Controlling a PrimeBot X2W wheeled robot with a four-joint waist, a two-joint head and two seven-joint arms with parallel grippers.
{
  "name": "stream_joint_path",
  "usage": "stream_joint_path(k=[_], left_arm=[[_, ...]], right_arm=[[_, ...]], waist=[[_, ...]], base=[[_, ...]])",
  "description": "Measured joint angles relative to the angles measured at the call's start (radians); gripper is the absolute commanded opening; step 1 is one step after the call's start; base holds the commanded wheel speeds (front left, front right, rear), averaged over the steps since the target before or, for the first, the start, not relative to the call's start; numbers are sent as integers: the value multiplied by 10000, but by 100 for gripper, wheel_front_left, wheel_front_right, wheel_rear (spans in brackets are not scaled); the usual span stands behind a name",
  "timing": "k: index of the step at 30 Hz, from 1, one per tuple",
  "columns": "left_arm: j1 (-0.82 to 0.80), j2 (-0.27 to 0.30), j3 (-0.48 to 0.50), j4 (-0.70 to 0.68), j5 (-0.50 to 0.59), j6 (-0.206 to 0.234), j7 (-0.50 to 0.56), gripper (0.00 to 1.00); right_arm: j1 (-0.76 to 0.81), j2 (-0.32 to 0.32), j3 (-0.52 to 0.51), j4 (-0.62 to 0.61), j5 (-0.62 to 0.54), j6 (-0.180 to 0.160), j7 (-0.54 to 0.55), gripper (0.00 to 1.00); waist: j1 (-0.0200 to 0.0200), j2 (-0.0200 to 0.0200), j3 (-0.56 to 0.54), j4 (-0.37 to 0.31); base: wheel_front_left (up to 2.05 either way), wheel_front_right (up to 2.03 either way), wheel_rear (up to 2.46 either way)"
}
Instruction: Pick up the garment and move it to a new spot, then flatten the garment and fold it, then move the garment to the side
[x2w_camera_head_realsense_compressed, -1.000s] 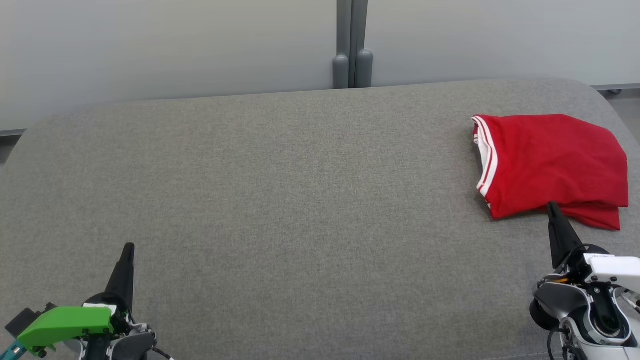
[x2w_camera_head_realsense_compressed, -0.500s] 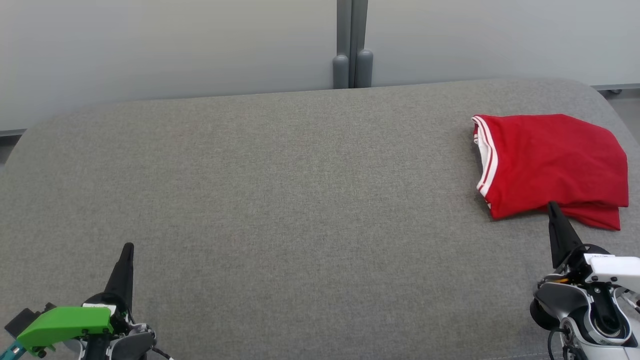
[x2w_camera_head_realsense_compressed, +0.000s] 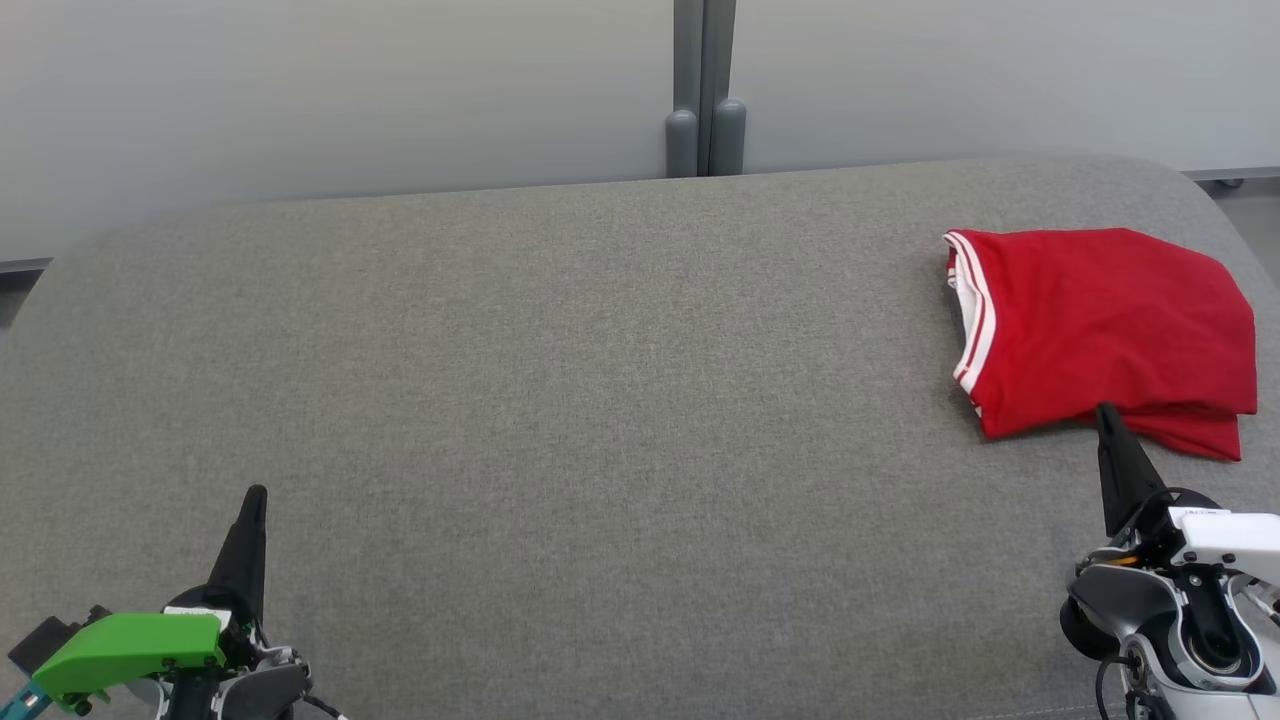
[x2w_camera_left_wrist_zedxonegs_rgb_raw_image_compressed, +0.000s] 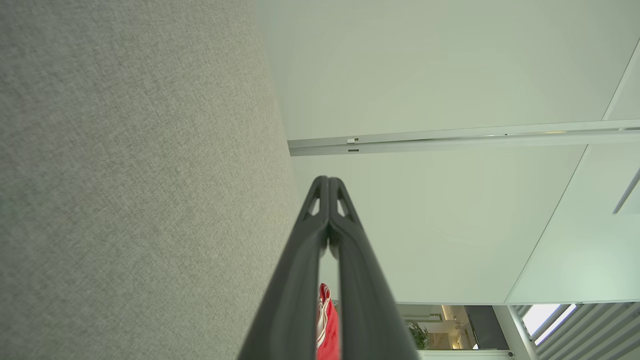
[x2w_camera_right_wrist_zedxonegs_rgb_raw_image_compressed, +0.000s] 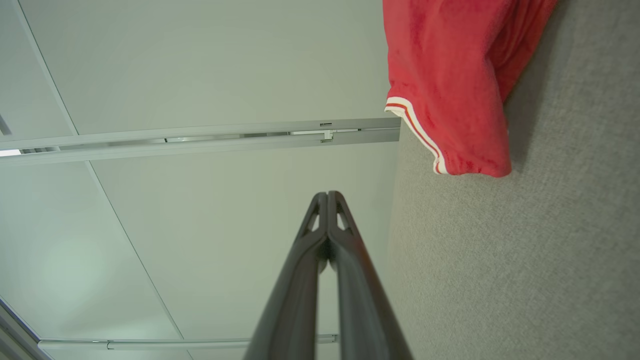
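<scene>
A red garment (x2w_camera_head_realsense_compressed: 1105, 325) with white-striped trim lies folded at the far right of the grey fabric surface (x2w_camera_head_realsense_compressed: 600, 400); it also appears at the top of the right wrist view (x2w_camera_right_wrist_zedxonegs_rgb_raw_image_compressed: 450, 75) and as a sliver between the fingers in the left wrist view (x2w_camera_left_wrist_zedxonegs_rgb_raw_image_compressed: 327, 325). My right gripper (x2w_camera_head_realsense_compressed: 1104, 412) rests at the lower right, shut and empty, its tip just in front of the garment's near edge. My left gripper (x2w_camera_head_realsense_compressed: 257, 493) sits at the lower left, shut with nothing in it, far from the garment. Both wrist views show the fingers pressed together (x2w_camera_left_wrist_zedxonegs_rgb_raw_image_compressed: 328, 180) (x2w_camera_right_wrist_zedxonegs_rgb_raw_image_compressed: 328, 194).
Pale wall panels (x2w_camera_head_realsense_compressed: 350, 90) with a grey post (x2w_camera_head_realsense_compressed: 705, 90) stand behind the surface's far edge. The surface has rounded corners, and the garment lies close to its right edge.
</scene>
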Motion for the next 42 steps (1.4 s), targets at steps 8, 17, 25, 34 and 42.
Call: stream_joint_path(k=[8,17,25,34,42], left_arm=[[0,-2,6,-2,2,2,0,0],[-1,-6,17,-4,2,0,0,0],[-1,-10,27,-6,2,0,0,0],[-1,-13,42,-8,29,2,0,0],[-1,-17,50,-10,33,0,0,0]], right_arm=[[0,4,-10,-4,0,0,42,0],[0,8,-19,-8,0,0,44,0],[0,12,-27,-10,0,2,50,0],[0,15,-36,-10,-2,0,52,0],[0,19,-42,-12,-2,2,52,0]], waist=[[0,0,0,0],[0,0,1,0],[0,0,1,0],[0,0,1,0],[0,0,1,0]], base=[[0,0,0],[0,0,0],[0,0,0],[0,0,0],[0,0,0]])
